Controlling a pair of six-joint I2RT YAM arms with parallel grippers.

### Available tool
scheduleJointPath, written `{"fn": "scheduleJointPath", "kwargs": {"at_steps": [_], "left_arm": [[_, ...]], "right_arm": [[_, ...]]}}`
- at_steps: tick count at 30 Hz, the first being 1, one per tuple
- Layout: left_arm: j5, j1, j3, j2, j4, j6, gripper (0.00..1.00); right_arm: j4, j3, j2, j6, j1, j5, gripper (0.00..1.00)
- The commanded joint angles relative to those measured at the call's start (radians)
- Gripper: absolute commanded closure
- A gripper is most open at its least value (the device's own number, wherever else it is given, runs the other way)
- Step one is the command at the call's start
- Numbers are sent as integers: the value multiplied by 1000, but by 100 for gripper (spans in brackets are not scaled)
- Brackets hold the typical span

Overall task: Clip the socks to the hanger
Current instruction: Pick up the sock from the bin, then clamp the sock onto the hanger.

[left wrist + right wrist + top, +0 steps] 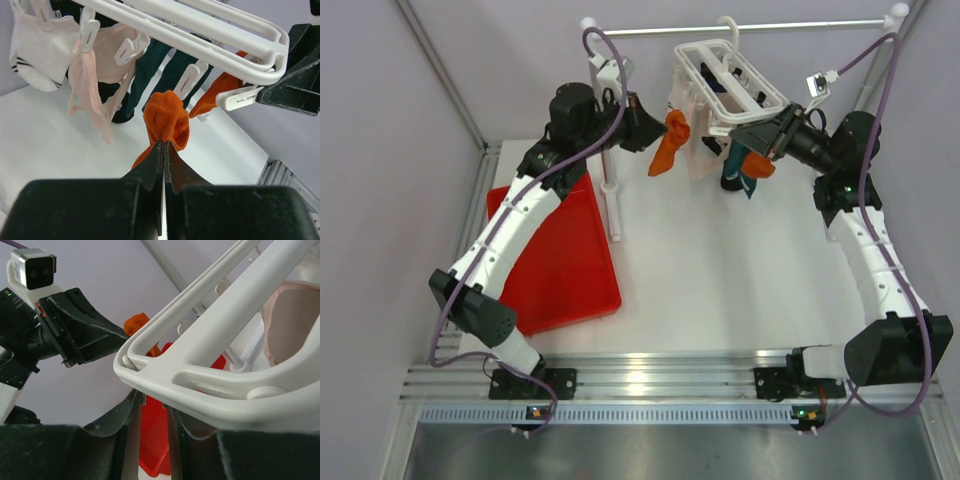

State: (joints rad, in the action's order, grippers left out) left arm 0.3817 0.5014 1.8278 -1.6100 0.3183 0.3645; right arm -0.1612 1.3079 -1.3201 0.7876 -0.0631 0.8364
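Left gripper (653, 128) of mine is clenched on one orange sock (668, 148), the fingertips (156, 150) pressed together with the fabric pinched between them. That sock bunches just past the tips, right below a free clip (187, 80) of the hanger (200, 30). Under my left arm a red tray (560, 270) lies on the table. From the pinch the sock hangs downward, its long axis close to upright and its loose end pointing at the table.

Further right, the white hanger hooks over a metal rail (750, 28). Clipped to it, left to right in my left wrist view, are a white sock (40, 50), a pale pink pair (95, 70), the dark teal socks (155, 65) and a second orange sock (220, 92).

At the hanger's right corner sits my right gripper (772, 135). The frame crosses over its narrowly parted fingers, which grip it.
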Motion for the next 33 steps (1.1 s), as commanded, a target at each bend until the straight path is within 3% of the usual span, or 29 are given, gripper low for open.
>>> {"fn": "scheduleJointPath", "kwargs": {"at_steps": [1, 33], "left_arm": [[13, 26, 86, -27, -31, 5, 100], [19, 89, 177, -103, -45, 5, 100]], "right_arm": [[-64, 54, -8, -27, 5, 4, 100], [-41, 56, -7, -57, 6, -2, 100]]}}
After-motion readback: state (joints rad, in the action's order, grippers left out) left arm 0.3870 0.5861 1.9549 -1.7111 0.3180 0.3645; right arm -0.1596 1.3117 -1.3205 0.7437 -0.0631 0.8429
